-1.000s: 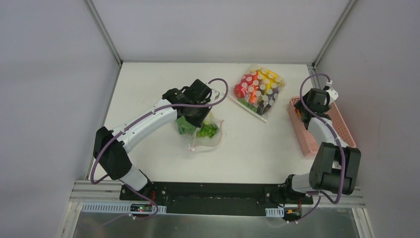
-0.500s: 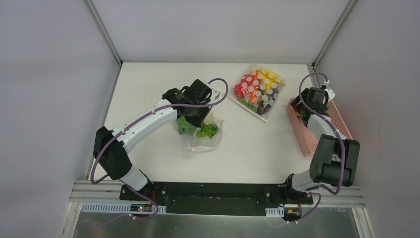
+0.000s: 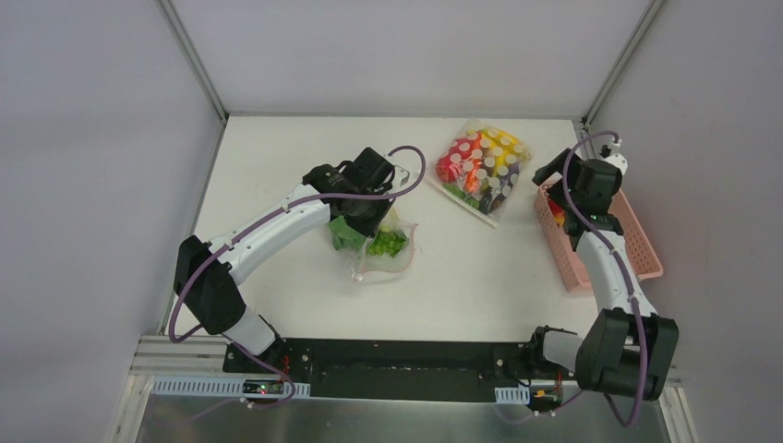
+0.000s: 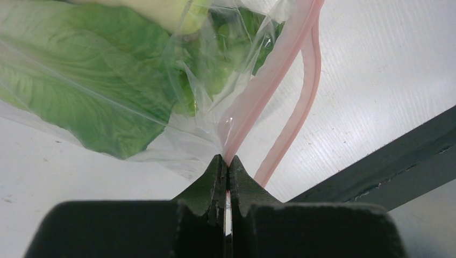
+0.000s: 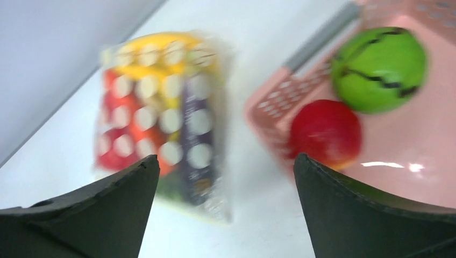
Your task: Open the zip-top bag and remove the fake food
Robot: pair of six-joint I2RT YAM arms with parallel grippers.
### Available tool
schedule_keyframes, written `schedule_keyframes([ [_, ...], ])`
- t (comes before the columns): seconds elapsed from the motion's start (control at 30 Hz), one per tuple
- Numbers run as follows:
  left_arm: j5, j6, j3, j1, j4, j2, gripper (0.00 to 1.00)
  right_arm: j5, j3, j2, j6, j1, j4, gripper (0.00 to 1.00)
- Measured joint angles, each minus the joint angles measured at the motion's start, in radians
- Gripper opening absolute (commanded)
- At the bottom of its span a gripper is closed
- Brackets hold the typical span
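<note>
Lettuce [image 4: 80, 70] in zip-top bag [image 4: 185, 153] | left gripper [image 4: 226, 164] clamped on zip strip [image 4: 269, 75] | right gripper [image 5: 226, 157] apart near basket [image 5: 269, 113]

Bright, even light, the right wrist view blurred, glare streaking the zip-top bag [image 4: 161, 75].

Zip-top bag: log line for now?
left gripper shut on zip-top bag strip | right gripper open by pink basket | red apple, green fruit in basket | lettuce in bag

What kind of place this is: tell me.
Probably a robot lab test cell: a white table boxed in by plain panels on aluminium posts, two arms bolted at its near edge, and toy fruit in a pink basket.
</note>
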Motion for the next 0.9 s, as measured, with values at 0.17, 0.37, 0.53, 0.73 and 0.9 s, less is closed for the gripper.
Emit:
schedule_keyframes([
  [0.17,0.0,0.0,0.0,0.0,0.0,0.0,0.0,-0.087,-0.035,-0.143,0.001,0.186,0.009,0.97],
  [0.37,0.0,0.0,0.0,0.0,0.0,0.0,0.0,-0.153,-0.126,-0.246,-0.051,0.452,0.058,0.91],
  [0.53,0.0,0.003,0.0,0.0,0.0,0.0,0.0,-0.181,-0.201,-0.285,-0.198,0.656,0.109,0.86],
  [0.73,0.0,0.006,0.0,0.0,0.0,0.0,0.0,-0.273,-0.292,-0.287,-0.478,0.874,0.221,0.84],
  [0.9,0.0,0.01,0.002,0.0,-0.001,0.0,0.0,-0.349,-0.282,-0.195,-0.69,0.965,0.254,0.77],
])
